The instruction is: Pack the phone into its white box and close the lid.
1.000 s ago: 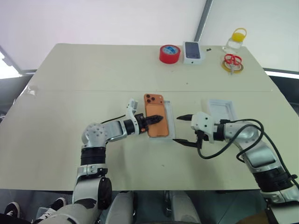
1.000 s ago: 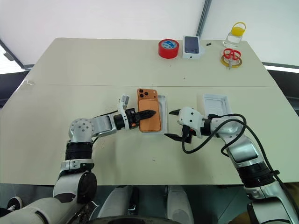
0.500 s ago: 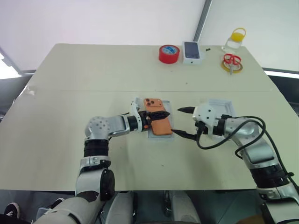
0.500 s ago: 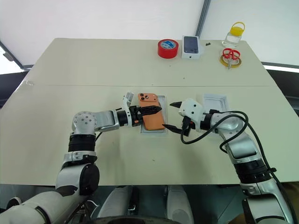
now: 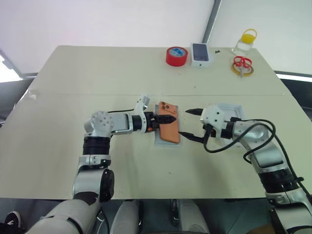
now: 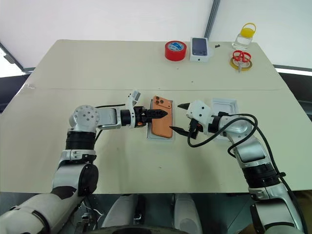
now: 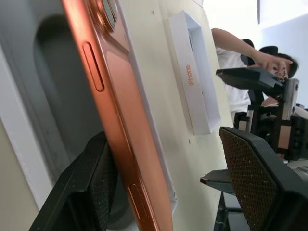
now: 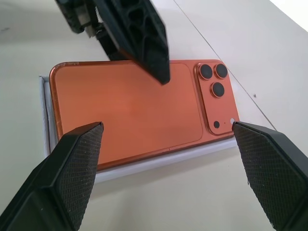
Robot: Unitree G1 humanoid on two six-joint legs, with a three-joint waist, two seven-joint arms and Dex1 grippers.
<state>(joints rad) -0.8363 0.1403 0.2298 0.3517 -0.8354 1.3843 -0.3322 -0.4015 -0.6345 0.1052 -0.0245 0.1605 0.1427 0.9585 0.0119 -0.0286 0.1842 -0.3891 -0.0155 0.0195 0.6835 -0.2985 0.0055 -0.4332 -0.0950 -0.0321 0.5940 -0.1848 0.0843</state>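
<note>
Both grippers' jaws are seen open; the phone (image 5: pixel 167 127) is tilted, seemingly propped in the white box (image 5: pixel 158 140).

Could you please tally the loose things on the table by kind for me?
Phones: 1, the phone
Boxes and box parts: 3, the white box, the lid, the small box
Tape rolls: 2, the red tape, the yellow tape
Cutting tools: 1, the scissors
Bottles: 1, the bottle
Total: 8

Silver-grey jointed arms end in white wrist housings; black cables loop behind the right end effector (image 5: pixel 188 124), whose fingers are black, textured.
</note>
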